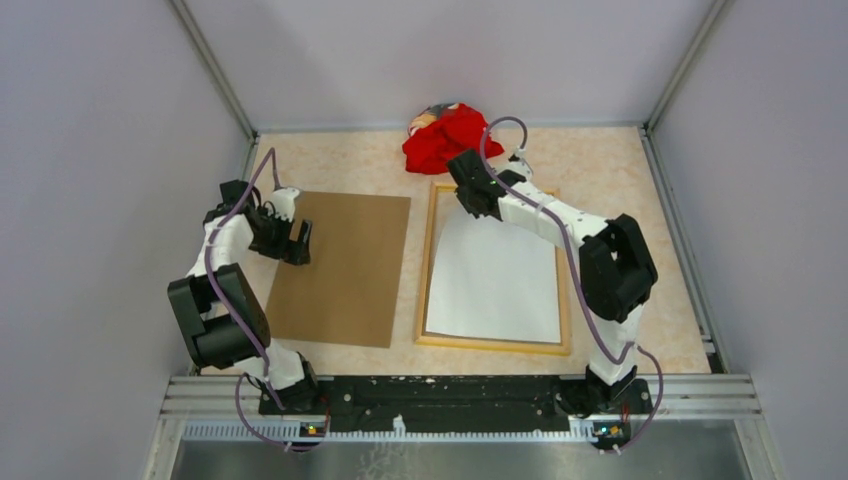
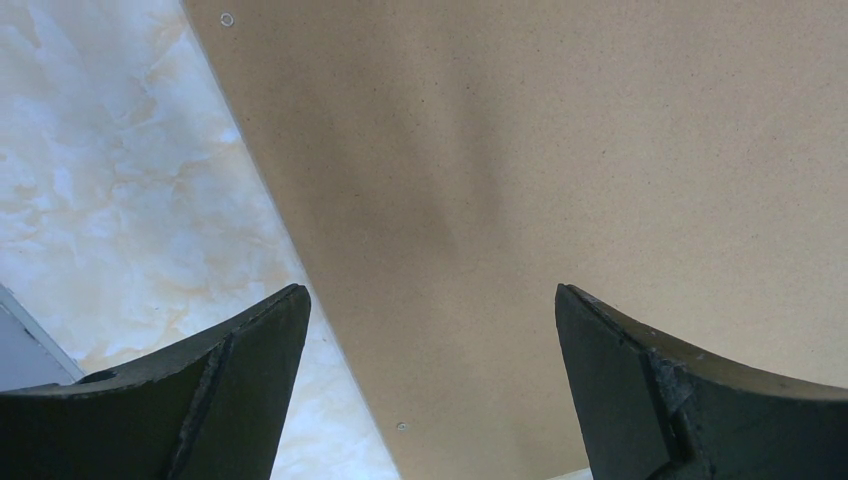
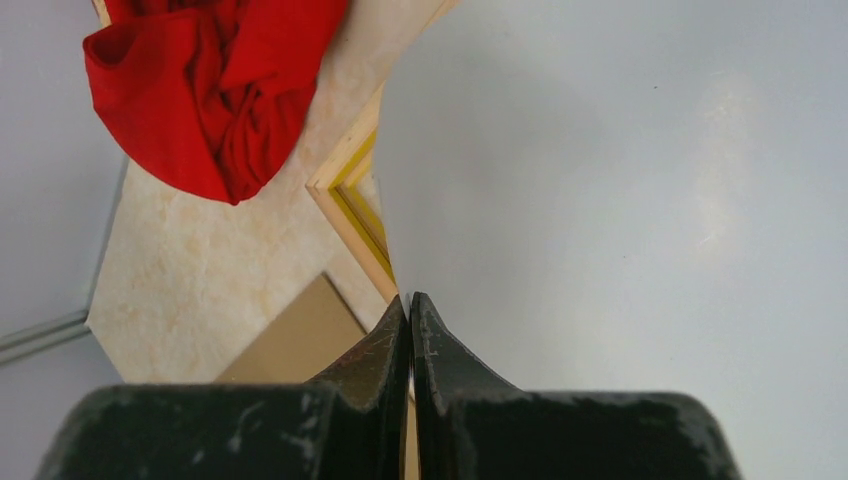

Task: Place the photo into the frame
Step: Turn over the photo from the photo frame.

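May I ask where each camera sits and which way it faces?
Top external: above, behind the bases, looking down on the table; left arm and right arm show.
Left wrist: over the backing panel, looking down at its left edge; open left gripper shows.
Right wrist: by the frame, facing its far-left corner and the red cloth; right gripper, shut on the photo, shows.
Shared by top and right wrist: red cloth.
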Controlling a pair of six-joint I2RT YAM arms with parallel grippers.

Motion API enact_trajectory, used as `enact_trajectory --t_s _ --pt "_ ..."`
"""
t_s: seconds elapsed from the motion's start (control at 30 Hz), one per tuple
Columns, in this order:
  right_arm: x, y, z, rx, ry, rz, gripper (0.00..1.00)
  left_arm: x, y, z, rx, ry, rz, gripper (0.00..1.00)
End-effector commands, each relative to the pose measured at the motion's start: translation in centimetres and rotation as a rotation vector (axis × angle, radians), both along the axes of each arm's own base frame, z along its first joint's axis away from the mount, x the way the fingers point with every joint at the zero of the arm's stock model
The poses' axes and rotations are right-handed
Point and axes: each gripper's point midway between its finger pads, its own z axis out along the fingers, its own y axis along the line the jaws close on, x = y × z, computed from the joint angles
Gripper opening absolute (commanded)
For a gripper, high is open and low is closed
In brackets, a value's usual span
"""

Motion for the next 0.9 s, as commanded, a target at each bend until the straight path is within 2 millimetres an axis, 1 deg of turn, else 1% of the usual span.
enact_trajectory --t_s 0.0,0.13,0.23,0.37,0.47,0.5,0.57,0.63,0.7,0.8,0.87 --pt "-0.1 -1.7 2.2 -0.002 -0.046 -0.062 0.0 0.3 -0.5 1.2 -0.001 -0.05 -0.017 0.98" --pt "-0.2 -1.9 1.7 -0.007 -0.035 -0.066 0.0 0.4 -0.7 1.3 0.0 -0.052 -0.019 0.98" --pt "0.0 -1.5 1.3 -0.017 -0.029 -0.039 0.0 0.5 -0.8 1.3 0.001 -0.051 -0.022 0.98" --pt "-0.1 -0.9 -0.1 -0.038 0.016 0.016 0.0 0.6 -0.7 1.3 0.004 -0.053 -0.022 0.98" --pt "-0.3 -0.9 -1.0 -0.057 0.037 0.034 0.0 0.7 -0.6 1.4 0.009 -0.056 -0.02 0.99" --pt "-0.3 -0.9 -1.0 -0.059 0.036 0.041 0.03 0.7 -0.6 1.4 0.011 -0.056 -0.017 0.99" --pt "-0.2 -0.8 -1.2 -0.061 0.033 0.051 0.18 0.7 -0.6 1.4 0.011 -0.058 -0.014 0.99" --pt "0.1 -0.6 -1.2 -0.057 0.029 0.066 0.36 0.8 -0.6 1.5 0.012 -0.06 -0.015 0.99" --pt "0.3 -0.2 -1.2 -0.053 0.026 0.088 0.51 0.8 -0.6 1.5 0.013 -0.06 -0.016 0.99" --pt "0.7 0.4 -1.2 -0.047 0.024 0.116 0.7 0.8 -0.6 1.6 0.014 -0.06 -0.016 0.99" --pt "1.0 1.0 -1.3 -0.05 0.03 0.142 0.76 0.8 -0.6 1.5 0.013 -0.055 -0.015 0.99"
